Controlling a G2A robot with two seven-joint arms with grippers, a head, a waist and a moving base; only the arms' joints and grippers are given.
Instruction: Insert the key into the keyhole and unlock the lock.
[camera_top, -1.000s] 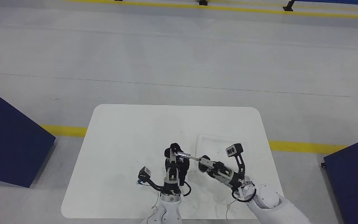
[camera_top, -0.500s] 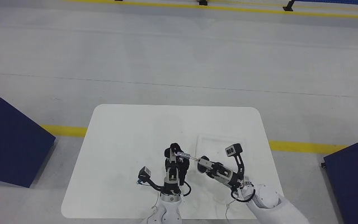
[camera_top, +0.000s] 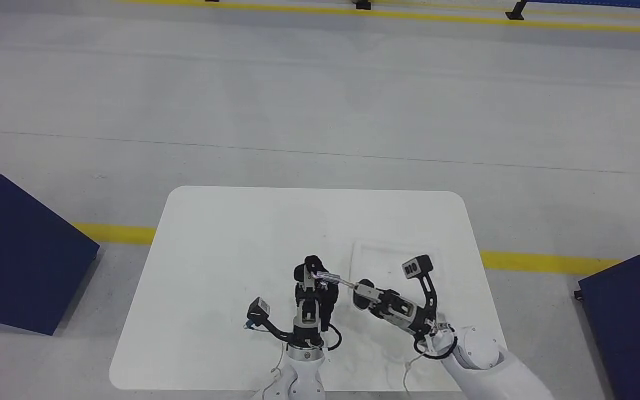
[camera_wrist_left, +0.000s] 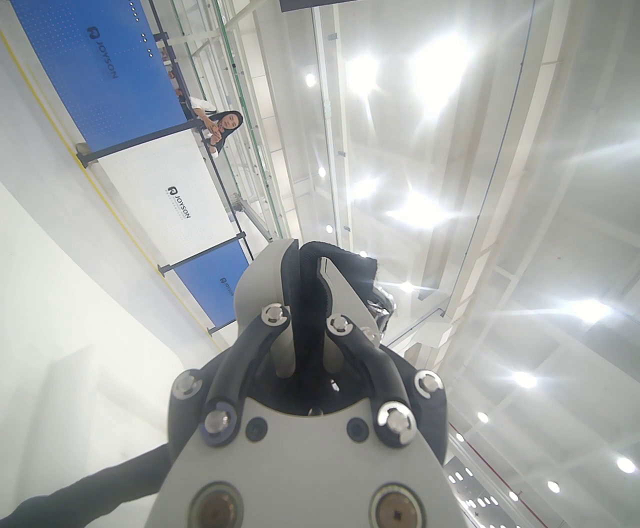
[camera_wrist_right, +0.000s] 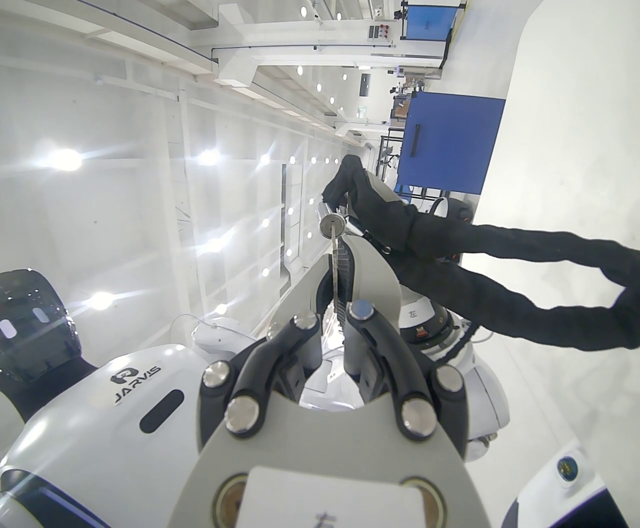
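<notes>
- Low in the middle of the top view, above the near part of the table (camera_top: 250, 230), we have the two grippers meeting tip to tip.
- Our left gripper (camera_wrist_left: 302, 262) points upward, its black pads clamped on the lock (camera_wrist_right: 334, 220).
- Our right gripper (camera_wrist_right: 339, 250) is pinched shut on the key (camera_wrist_right: 332, 280), seen edge-on. The key's tip sits at the round keyhole (camera_wrist_right: 331, 229), in the centre of the right wrist view.
- We cannot tell how deep the blade sits.

Handling, as we judge it:
- The key looks thin, stiff, light and smooth, so it may slip or twist in the pads when we turn it. The flat head is the place to hold, gripped across its faces.
- The lock looks small, hard, metallic and heavier. The body is where to hold it, with the keyhole face left bare. It could rotate in the soft pads under torque, so the clamp wants to be firm.

Room:
- Both things hang in the air, so no table edge hems them in.
- The tight spot is between the two sets of fingertips, which are very near each other. A wrist turn has little spare room there.
- The table spreads wide toward the top of the frame, while its near edge is close.
</notes>
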